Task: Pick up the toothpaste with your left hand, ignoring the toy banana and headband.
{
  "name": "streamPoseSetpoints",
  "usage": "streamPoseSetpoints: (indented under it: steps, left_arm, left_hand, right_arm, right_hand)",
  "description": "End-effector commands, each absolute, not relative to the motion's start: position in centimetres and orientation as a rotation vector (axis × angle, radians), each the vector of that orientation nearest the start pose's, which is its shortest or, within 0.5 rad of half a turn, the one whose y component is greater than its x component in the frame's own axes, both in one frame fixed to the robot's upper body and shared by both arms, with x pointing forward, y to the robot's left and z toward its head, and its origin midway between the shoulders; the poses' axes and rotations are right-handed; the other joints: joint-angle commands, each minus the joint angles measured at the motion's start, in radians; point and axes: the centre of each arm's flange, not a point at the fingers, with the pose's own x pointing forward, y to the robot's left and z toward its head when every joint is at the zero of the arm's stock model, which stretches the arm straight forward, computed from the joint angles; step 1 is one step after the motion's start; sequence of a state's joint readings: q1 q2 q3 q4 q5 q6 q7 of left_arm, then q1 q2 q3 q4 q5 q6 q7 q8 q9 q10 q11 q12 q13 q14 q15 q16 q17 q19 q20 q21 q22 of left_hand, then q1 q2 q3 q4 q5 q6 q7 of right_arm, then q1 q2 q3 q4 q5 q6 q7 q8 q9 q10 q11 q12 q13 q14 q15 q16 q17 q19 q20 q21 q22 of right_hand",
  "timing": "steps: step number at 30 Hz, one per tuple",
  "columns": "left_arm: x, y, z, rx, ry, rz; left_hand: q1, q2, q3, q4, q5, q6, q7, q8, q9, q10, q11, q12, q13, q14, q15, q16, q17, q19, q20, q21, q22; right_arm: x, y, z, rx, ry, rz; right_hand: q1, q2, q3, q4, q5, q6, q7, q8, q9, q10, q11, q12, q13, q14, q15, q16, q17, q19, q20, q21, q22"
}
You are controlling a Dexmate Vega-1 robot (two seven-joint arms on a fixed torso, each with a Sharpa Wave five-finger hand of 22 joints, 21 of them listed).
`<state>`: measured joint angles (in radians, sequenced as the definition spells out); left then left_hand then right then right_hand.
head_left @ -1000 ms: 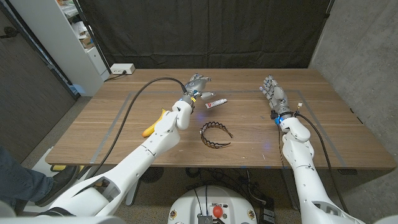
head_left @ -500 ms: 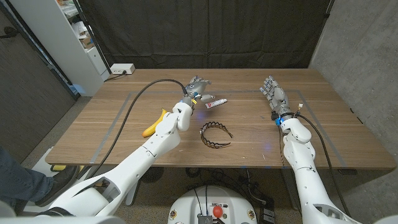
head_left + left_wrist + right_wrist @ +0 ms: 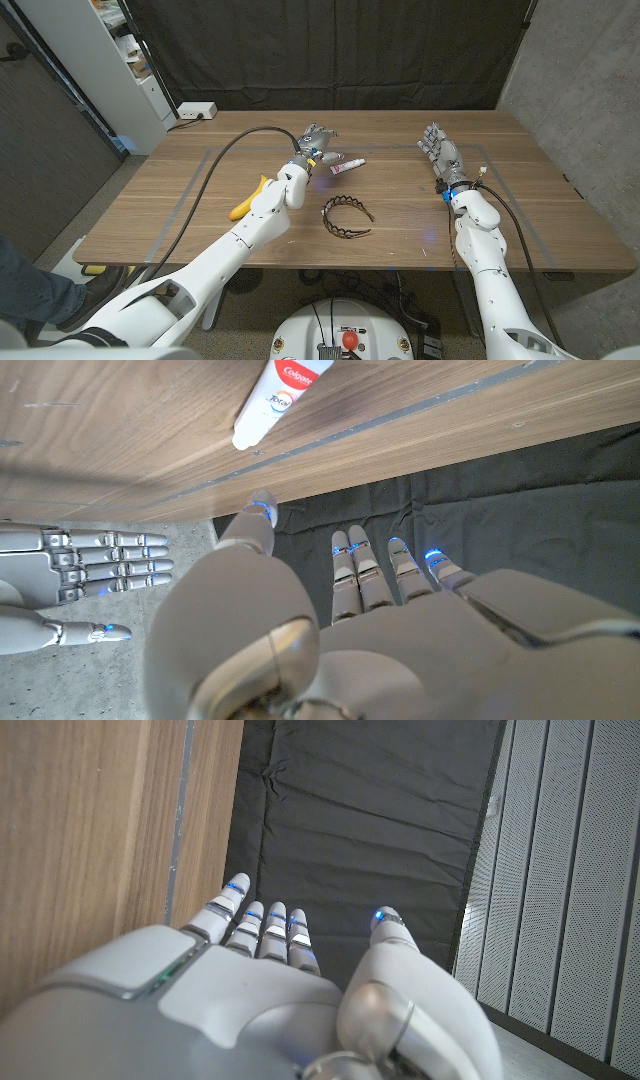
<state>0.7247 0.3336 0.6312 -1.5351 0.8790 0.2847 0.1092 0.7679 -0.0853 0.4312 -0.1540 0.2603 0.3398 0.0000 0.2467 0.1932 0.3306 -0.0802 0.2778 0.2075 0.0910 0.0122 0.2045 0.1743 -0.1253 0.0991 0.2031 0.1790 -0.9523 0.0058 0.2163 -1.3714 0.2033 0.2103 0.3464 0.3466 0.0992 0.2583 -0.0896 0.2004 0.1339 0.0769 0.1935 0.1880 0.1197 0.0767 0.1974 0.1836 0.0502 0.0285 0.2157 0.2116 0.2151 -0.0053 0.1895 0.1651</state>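
Observation:
A small white and red toothpaste tube (image 3: 347, 165) lies on the wooden table (image 3: 400, 200), past the middle. My left hand (image 3: 317, 139) hovers just to the left of the tube with its fingers spread and nothing in it. In the left wrist view the toothpaste (image 3: 283, 395) lies beyond my left hand's fingertips (image 3: 352, 546), apart from them. My right hand (image 3: 440, 150) stands upright at the far right of the table, fingers straight and slightly apart, holding nothing.
A black headband (image 3: 347, 216) lies nearer to me than the tube. A yellow toy banana (image 3: 246, 201) lies left of my left forearm, partly hidden by it. A black cable (image 3: 215, 170) runs along the left arm. A dark curtain hangs behind the table.
My left hand has sunk very slightly beside the tube. The toothpaste, headband, banana and right hand have not moved.

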Motion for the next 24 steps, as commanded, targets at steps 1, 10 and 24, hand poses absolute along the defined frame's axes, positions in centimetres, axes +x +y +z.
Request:
streamPoseSetpoints:
  steps: [1,10,24]
  left_arm:
    - [64.1,9.6,2.1,1.354,-0.680,0.151]
    - [64.8,9.2,2.1,1.369,-0.665,0.137]
    - [65.2,8.1,1.6,1.385,-0.649,0.120]
  left_hand:
    - [0.011,0.000,-0.001,0.004,0.005,0.011,0.000,0.007,0.002,0.018,-0.002,0.009,0.002,0.009,0.000,0.003,0.002,0.004,-0.001,0.002,0.005]
    - [0.013,0.001,-0.004,0.006,0.004,0.023,-0.002,0.008,0.003,0.026,-0.007,0.009,0.002,0.012,0.000,0.002,0.002,0.004,0.000,0.002,0.005]
    - [0.016,0.002,-0.010,0.007,0.003,0.040,-0.003,0.009,0.003,0.041,-0.009,0.009,0.003,0.024,0.000,0.004,0.003,0.004,0.003,0.002,0.005]
  right_arm:
    - [63.6,-30.1,-4.0,0.168,-0.689,0.145]
    - [64.0,-30.2,-3.8,0.177,-0.694,0.141]
    - [64.4,-30.6,-3.6,0.177,-0.694,0.142]
  right_hand:
    - [-0.009,0.004,0.004,-0.004,0.005,0.008,0.001,0.004,0.002,0.012,-0.001,0.000,0.006,0.008,0.003,0.000,0.003,0.005,0.005,0.001,0.005]
    - [-0.010,0.004,0.004,-0.004,0.005,0.010,0.001,0.004,0.002,0.014,-0.001,0.000,0.006,0.009,0.002,0.000,0.003,0.005,0.005,0.001,0.005]
    - [-0.011,0.004,0.004,-0.005,0.005,0.011,0.000,0.004,0.002,0.014,0.000,0.000,0.006,0.010,0.003,-0.001,0.004,0.005,0.006,0.001,0.005]
